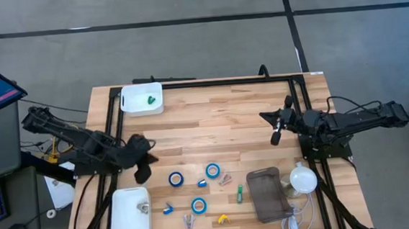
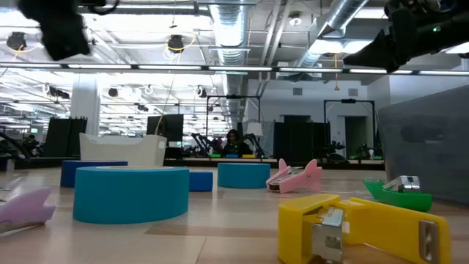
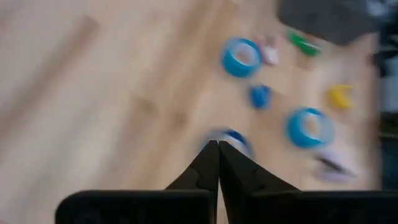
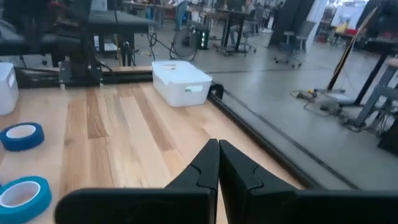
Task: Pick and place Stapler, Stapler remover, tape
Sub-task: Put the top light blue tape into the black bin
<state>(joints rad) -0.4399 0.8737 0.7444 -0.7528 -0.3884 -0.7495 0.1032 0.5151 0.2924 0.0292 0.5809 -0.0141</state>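
Note:
Three blue tape rolls with white cores lie flat on the wooden table. Around them lie small coloured staplers and staple removers: yellow, green, pink, purple and two blue ones. My left gripper is shut and hangs above the table, left of the rolls; its wrist view shows one roll just beyond the fingertips. My right gripper is shut and raised near the right side, away from the items.
A white bin at the far left holds a green item. A second white bin sits at the near left. A grey bin and a white round object with a cable lie at the near right. Bare wood spans the table's middle.

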